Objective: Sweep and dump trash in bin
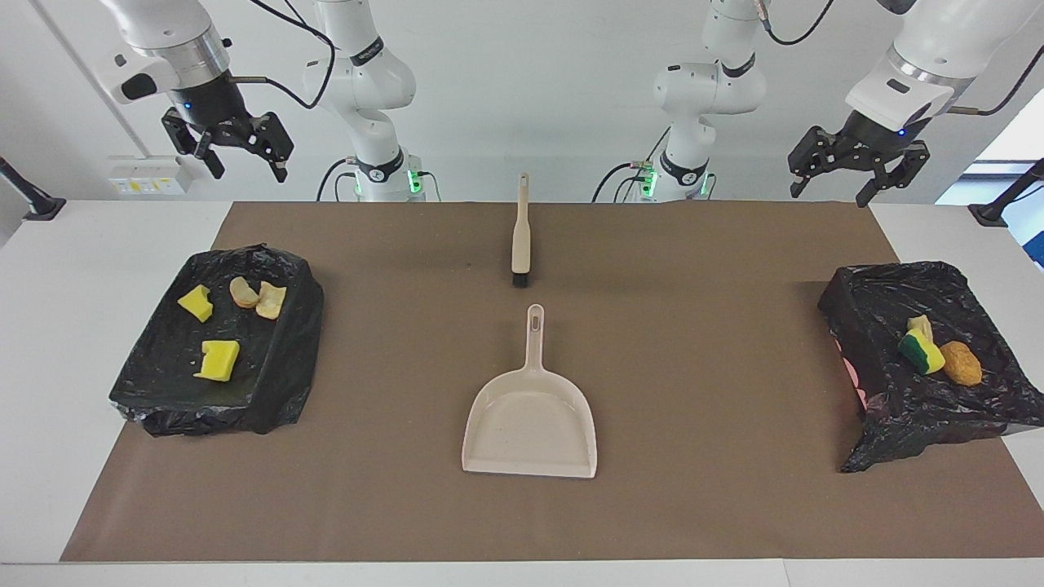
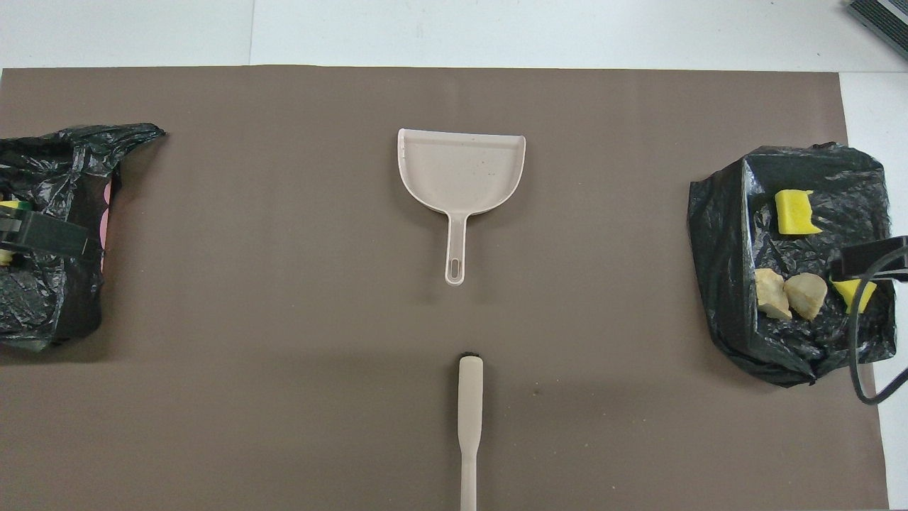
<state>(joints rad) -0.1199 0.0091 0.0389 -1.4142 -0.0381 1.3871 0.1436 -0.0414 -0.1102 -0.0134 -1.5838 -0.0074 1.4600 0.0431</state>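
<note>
The trash lies in two black-lined bins. In the bin at the right arm's end are two yellow sponge bits and two pale tan lumps. In the bin at the left arm's end lie a green-faced sponge, an orange-brown lump and a pale lump. My right gripper hangs open and empty high over its bin. High over the other bin, my left gripper is open and empty too.
A beige dustpan lies mid-mat with its handle toward the robots. A beige brush with black bristles lies in line with it, nearer to the robots. Brown mat spreads between the bins.
</note>
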